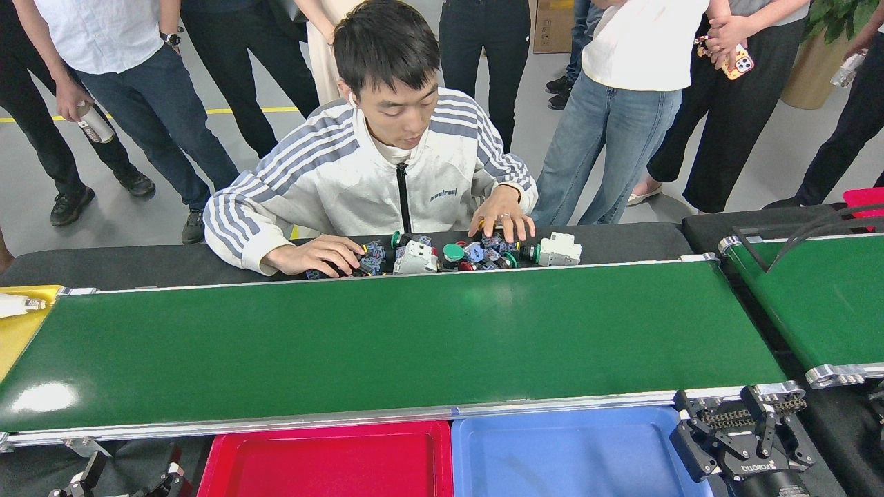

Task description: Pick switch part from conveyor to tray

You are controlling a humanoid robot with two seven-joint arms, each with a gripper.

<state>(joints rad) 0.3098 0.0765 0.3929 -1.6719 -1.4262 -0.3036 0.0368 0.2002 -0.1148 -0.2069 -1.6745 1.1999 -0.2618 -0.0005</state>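
The conveyor (pixel 387 345) is the long green belt across the middle, and its surface is bare. Several switch parts (pixel 449 254) lie in a pile on the black table behind its far rail, partly under a seated person's two hands. A red tray (pixel 331 459) and a blue tray (pixel 573 452) sit side by side below the near rail. My right gripper (pixel 735 431) stands open at the belt's near right corner, holding nothing. My left gripper (pixel 128 475) shows only its two spread fingers at the bottom left edge, open with nothing between them.
A second green belt (pixel 822 297) with a black angled bracket runs at the right. A yellow tray (pixel 21 331) with a white part lies at the left end. The conveyor's chain drive sits by my right gripper. Several people stand behind the table.
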